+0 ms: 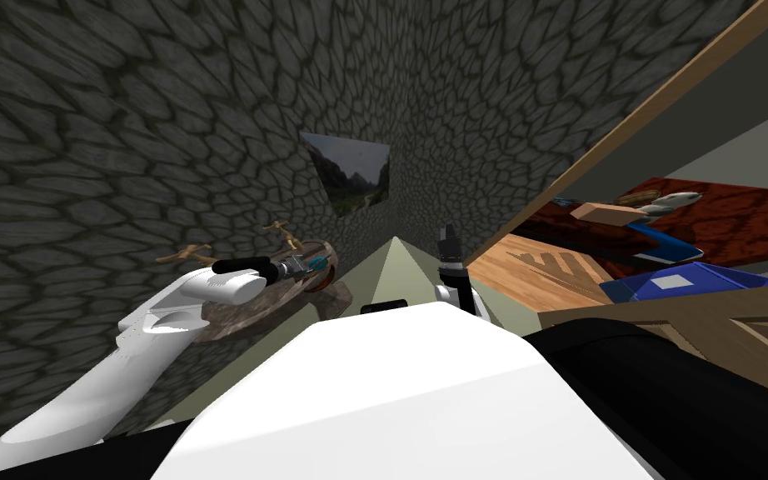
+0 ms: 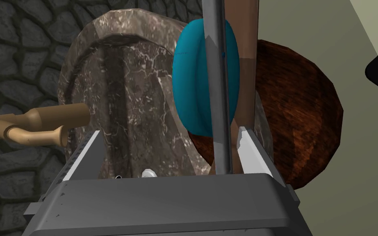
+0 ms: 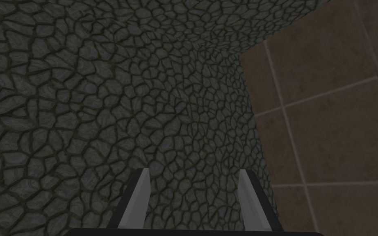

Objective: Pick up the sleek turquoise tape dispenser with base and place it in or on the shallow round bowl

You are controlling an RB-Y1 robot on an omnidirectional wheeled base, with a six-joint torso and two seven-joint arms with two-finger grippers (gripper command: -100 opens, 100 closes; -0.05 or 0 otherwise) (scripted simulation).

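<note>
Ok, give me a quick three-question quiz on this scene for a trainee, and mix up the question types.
1. True or false: the right hand holds the turquoise tape dispenser.
2. Multiple choice: in the left wrist view, what sits just behind the dispenser? A) a brown bowl B) a red mug C) a white plate
3. Fill the gap: the left hand has its fingers ____ (open or shut).

Key: 1 false, its fingers are open with nothing between them. 2 A. 3 open.
</note>
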